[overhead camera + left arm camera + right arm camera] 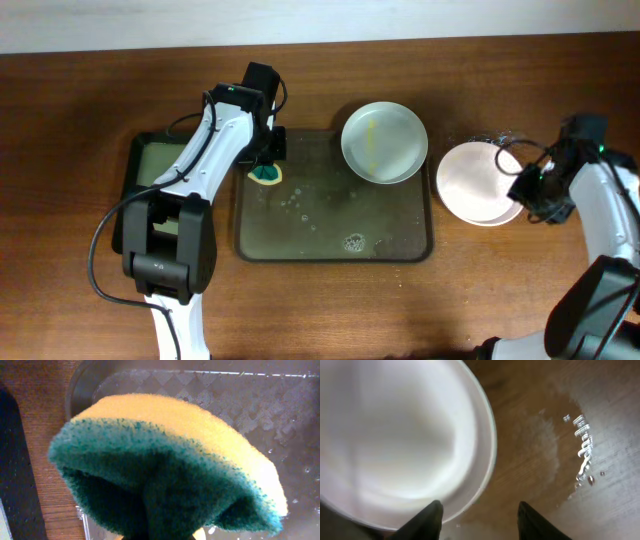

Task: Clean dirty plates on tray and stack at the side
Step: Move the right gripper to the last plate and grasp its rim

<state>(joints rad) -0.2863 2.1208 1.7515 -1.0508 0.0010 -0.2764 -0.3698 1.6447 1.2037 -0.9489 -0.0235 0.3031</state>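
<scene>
A pale mint plate (384, 141) with a yellow streak sits at the far right corner of the dark tray (334, 247). A stack of white plates (478, 183) rests on the table right of the tray; the top plate fills the left of the right wrist view (395, 440). My left gripper (266, 165) is shut on a yellow and green sponge (170, 470) above the tray's far left corner. My right gripper (480, 512) is open and empty, its fingers either side of the white plate's rim, at the stack's right edge (525, 190).
A smaller black tray with a greenish inside (150, 165) lies left of the dark tray. Soap suds (352, 242) and water drops lie on the dark tray's floor. Water is spilled on the wooden table (582, 450) near the stack.
</scene>
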